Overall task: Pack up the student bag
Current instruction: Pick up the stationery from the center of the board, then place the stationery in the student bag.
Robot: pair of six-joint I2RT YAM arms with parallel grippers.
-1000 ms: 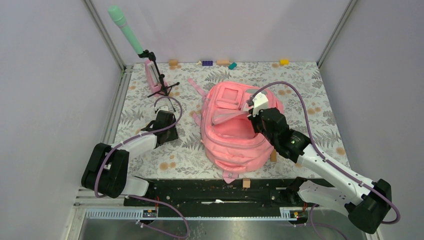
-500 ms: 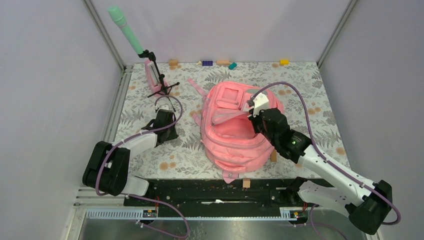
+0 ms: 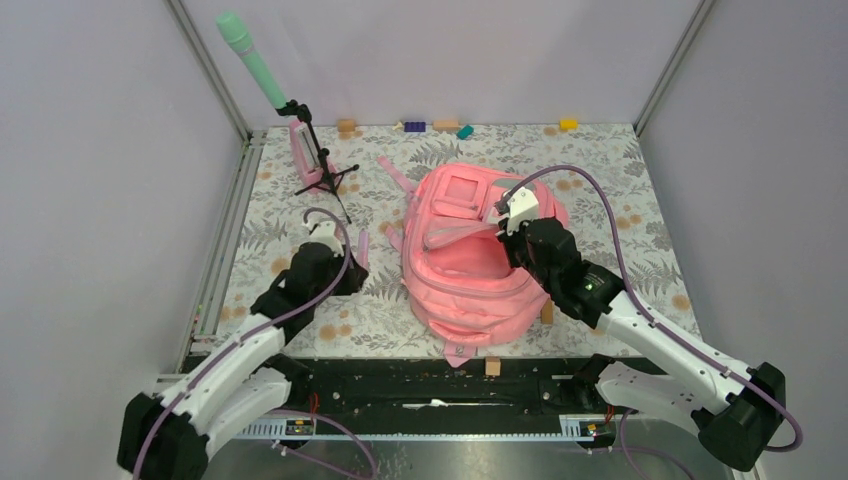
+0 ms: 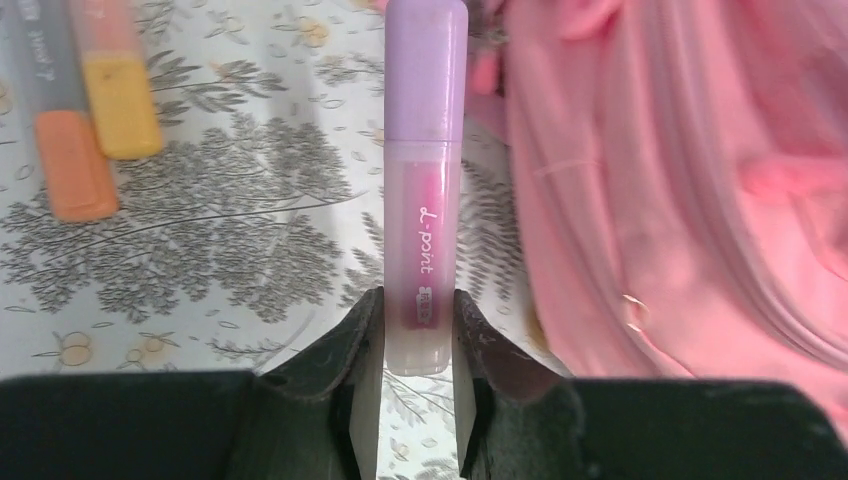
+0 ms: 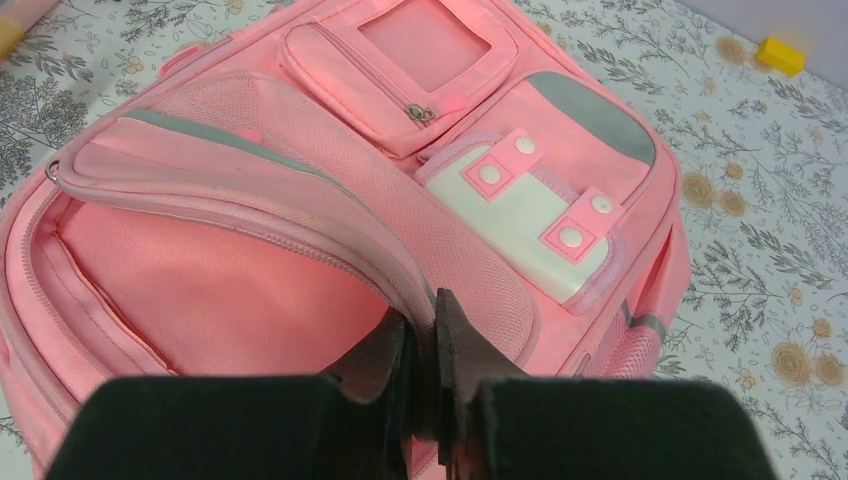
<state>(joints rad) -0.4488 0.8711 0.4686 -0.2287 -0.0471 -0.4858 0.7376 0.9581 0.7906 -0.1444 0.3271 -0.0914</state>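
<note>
The left arm [image 3: 245,345] stretches forward and low. The left gripper [image 4: 418,300] has its jaws clamped on the tail end of a marker [image 4: 425,190]. The right arm [image 3: 650,325] bends at the elbow and angles inward. The right gripper [image 5: 432,312] pinches the bag [image 5: 250,280] by its flap edge, jaws nearly together.

pink student bag [image 3: 462,288] lies flat, seemingly unzipped.

Pink student bag [image 3: 465,285], grey-leafed floral tablecloth [image 3: 600,160], lilac-capped pink highlighter [image 4: 425,200]
</note>
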